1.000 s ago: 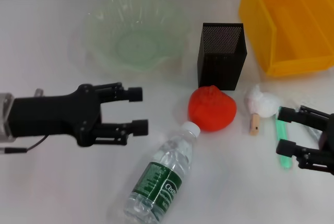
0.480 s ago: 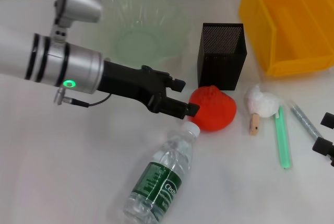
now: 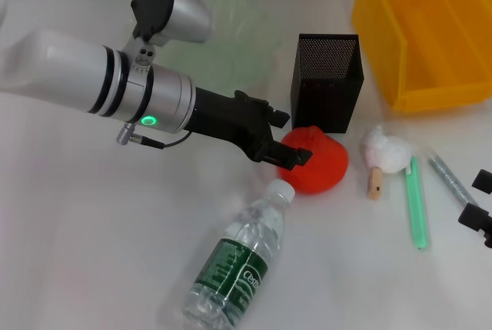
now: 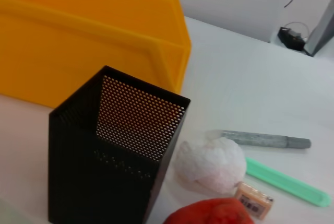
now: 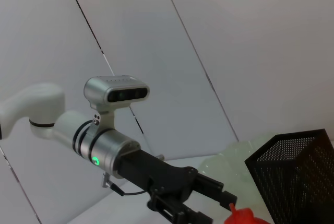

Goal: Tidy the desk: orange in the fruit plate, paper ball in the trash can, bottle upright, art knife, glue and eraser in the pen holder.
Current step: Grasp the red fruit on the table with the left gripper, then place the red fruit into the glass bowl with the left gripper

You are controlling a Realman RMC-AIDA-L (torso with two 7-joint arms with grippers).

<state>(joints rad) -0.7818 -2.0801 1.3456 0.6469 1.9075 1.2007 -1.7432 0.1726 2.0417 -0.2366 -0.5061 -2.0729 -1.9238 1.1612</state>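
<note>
Our left pincer (image 3: 286,139), jaws apart, reached the orange (image 3: 315,159) lying just before the pen holder (image 3: 327,82), where we judged a shallow bite on its lumpy skin might roll it into the bottle (image 3: 237,258) on the tabletop (image 3: 77,253).

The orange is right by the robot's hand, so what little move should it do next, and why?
Probably ease the left gripper a little further forward so its open fingers sit around the orange, then close. The fingertips are only at the fruit's near edge, and the orange still rests on the desk beside the pen holder. The right gripper waits at the desk's edge.
</note>
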